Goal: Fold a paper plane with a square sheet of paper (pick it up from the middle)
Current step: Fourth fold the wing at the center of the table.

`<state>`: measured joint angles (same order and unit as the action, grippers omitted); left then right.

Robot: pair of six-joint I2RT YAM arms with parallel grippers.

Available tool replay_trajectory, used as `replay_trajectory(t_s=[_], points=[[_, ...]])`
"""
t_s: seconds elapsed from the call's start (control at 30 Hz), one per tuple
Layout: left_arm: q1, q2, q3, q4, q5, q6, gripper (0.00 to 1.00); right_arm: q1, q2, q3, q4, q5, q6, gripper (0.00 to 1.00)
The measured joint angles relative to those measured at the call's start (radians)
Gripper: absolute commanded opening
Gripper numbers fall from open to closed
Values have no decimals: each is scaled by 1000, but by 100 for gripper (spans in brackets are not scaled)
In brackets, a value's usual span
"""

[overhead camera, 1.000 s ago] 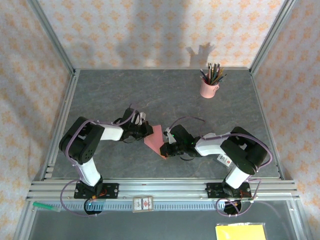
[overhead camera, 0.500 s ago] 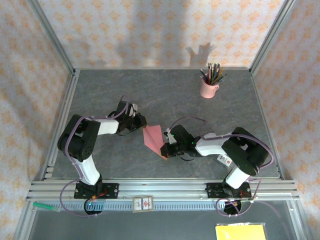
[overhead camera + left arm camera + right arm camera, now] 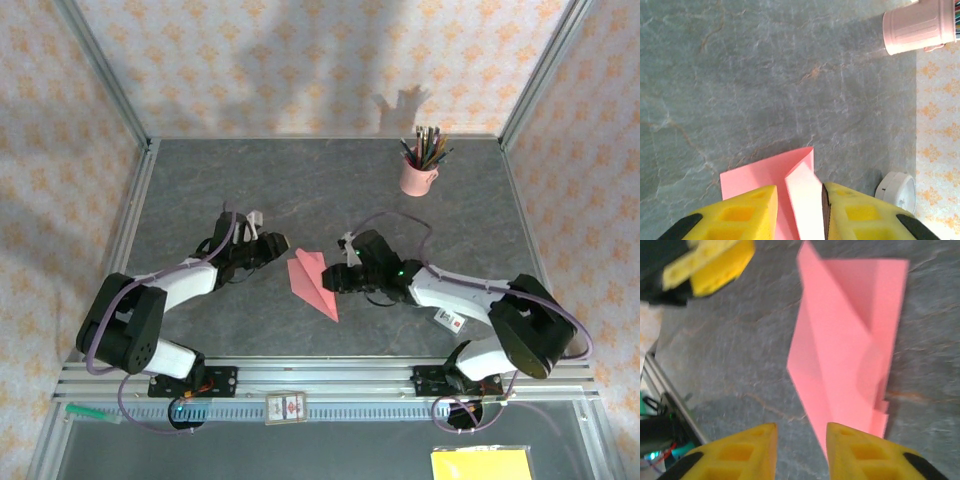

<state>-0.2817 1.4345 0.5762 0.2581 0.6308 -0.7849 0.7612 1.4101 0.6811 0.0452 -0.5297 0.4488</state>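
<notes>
The paper plane point(image 3: 312, 284) lies on the bench point(image 3: 200, 180) with its nose nearest, and it looks finished, so I judge this the letting-go step. Right gripper point(image 3: 340, 278) and left gripper point(image 3: 272, 243) flank it, jaws parted and grasping nothing. The next move is to close the right gripper at the paper again. The left wrist view shows a raised flap between its jaws, unreadable from overhead.

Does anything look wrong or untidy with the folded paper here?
Slightly. At the narrow end of the paper plane, the folded layers do not line up, leaving stepped edges. Nothing else stands out.
</notes>
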Motion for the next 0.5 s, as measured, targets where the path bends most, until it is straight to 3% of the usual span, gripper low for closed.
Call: replay_trajectory(t_s=[0.5], points=[[0, 0, -9, 2, 17, -3, 32, -14, 145, 4, 21, -2, -32, 39]])
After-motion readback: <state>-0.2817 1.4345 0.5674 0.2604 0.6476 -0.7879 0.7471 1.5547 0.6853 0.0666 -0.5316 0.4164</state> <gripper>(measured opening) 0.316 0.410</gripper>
